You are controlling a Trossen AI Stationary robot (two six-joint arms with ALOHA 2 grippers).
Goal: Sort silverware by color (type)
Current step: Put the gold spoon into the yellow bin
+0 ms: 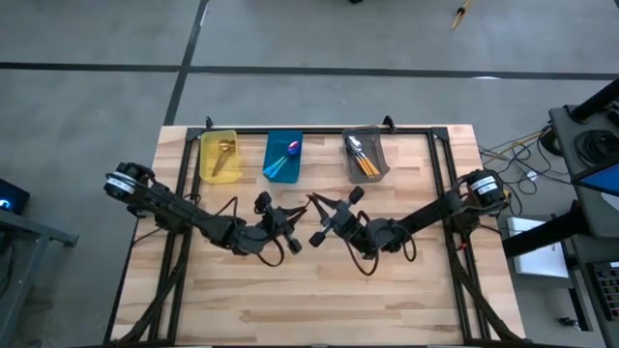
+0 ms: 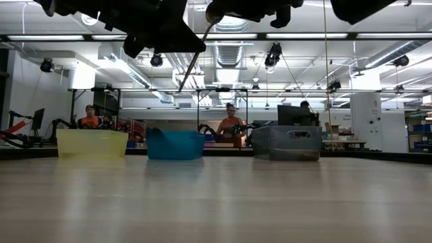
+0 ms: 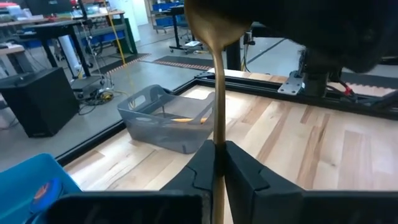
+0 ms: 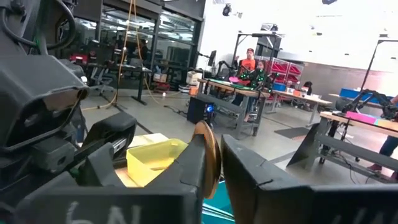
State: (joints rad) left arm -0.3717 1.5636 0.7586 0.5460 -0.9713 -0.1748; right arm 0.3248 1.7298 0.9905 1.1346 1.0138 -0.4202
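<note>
Above the table point(image 1: 319, 290), left gripper point(image 3: 217, 163) clamps a gold spoon point(image 3: 216, 74); right gripper point(image 4: 212, 163) seemingly pinches its bowl.

Left tool point(image 1: 291, 242) clamped shut, right tool point(image 1: 318, 235) pinched, tips nearly meeting mid-table

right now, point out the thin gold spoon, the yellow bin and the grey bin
thin gold spoon point(image 3: 218, 93): left wrist view, on its handle above the gripper
yellow rectangular plastic bin point(image 1: 206, 145): high view, on its left wall
grey rectangular plastic bin point(image 3: 149, 127): left wrist view, on its near side wall
</note>
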